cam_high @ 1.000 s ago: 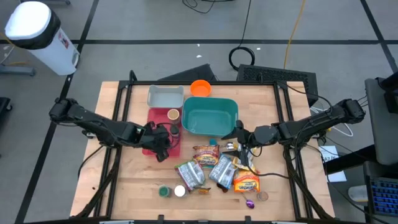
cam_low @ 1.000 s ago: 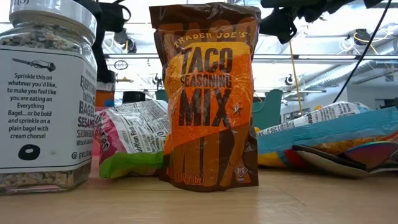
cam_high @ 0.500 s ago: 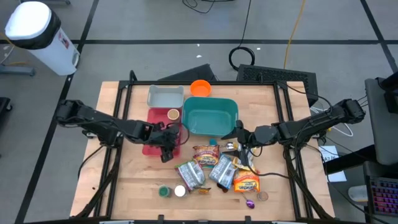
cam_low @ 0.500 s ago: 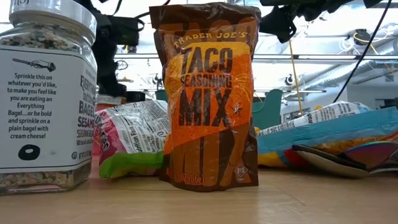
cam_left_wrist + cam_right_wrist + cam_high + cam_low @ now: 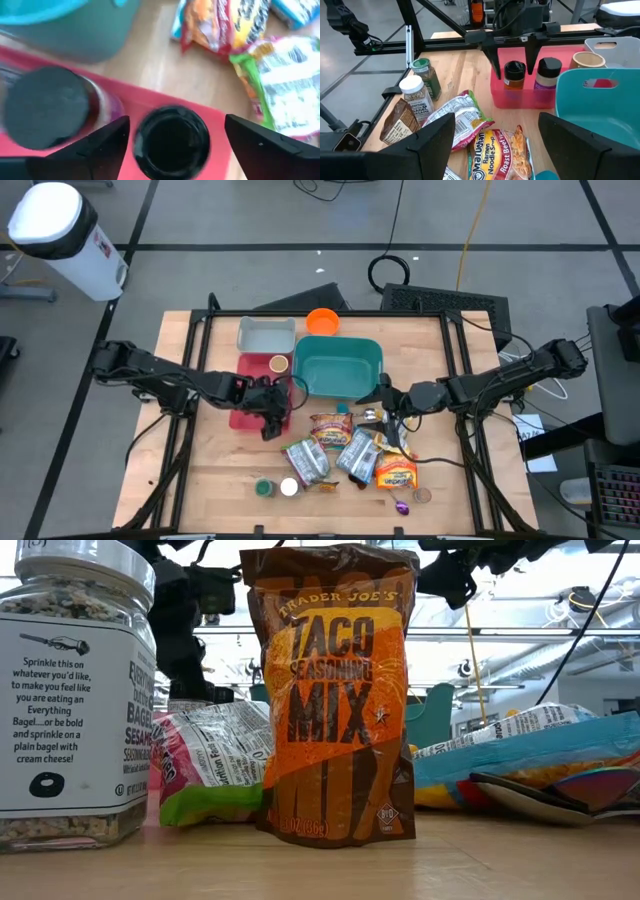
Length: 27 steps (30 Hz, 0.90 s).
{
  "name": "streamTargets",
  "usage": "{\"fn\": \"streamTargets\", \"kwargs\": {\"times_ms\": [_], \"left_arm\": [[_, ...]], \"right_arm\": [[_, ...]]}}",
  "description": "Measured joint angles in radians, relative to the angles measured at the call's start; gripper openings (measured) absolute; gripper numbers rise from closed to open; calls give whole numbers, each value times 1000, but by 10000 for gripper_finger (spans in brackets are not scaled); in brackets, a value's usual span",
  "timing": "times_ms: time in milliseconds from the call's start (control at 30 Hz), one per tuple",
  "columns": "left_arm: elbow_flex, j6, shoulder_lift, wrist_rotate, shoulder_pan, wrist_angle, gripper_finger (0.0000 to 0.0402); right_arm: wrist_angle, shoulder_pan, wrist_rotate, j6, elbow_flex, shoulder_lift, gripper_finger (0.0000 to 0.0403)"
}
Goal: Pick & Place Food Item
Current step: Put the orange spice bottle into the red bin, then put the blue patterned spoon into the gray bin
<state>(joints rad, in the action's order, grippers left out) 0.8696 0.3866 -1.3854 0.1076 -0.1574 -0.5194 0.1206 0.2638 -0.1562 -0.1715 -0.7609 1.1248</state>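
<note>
A spice jar with a black lid (image 5: 172,142) stands upright in the red tray (image 5: 160,97), beside a second dark-lidded jar (image 5: 45,107). My left gripper (image 5: 514,60) hangs over the first jar, pointing steeply down and open, with one finger on each side of the jar (image 5: 514,76) and a gap to both. In the high view this gripper (image 5: 272,416) covers the jar. My right gripper (image 5: 385,396) waits open above the food packets (image 5: 335,442), just off the teal bin's near right corner, with nothing between its fingers.
The teal bin (image 5: 338,365) stands right of the red tray (image 5: 245,370). Behind them are a grey tray (image 5: 265,332) and an orange bowl (image 5: 322,320); a paper cup (image 5: 279,364) stands in the back end of the red tray. Near the front edge stand two small jars (image 5: 276,487) and the taco seasoning bag (image 5: 335,690).
My left gripper has moved a little toward the table's right edge and sunk over the red tray, rolling at the wrist. Its fingers now stand wider apart, on either side of the jar, which stands in the tray. My right arm has kept still.
</note>
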Motion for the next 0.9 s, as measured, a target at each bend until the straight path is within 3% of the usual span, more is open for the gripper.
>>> {"fn": "streamTargets", "kwargs": {"times_ms": [267, 400, 700, 900], "left_arm": [[39, -64, 16, -162, 0, -17, 348], [57, -122, 59, -178, 0, 7, 344], [56, -221, 193, -6, -2, 79, 346], [55, -219, 210, 71, -7, 103, 347]], "right_arm": [[-70, 0, 1, 34, 0, 0, 279], [-88, 0, 1, 36, 0, -1, 279], [-129, 0, 3, -3, 0, -1, 279], [-135, 0, 3, -73, 66, -1, 279]]}}
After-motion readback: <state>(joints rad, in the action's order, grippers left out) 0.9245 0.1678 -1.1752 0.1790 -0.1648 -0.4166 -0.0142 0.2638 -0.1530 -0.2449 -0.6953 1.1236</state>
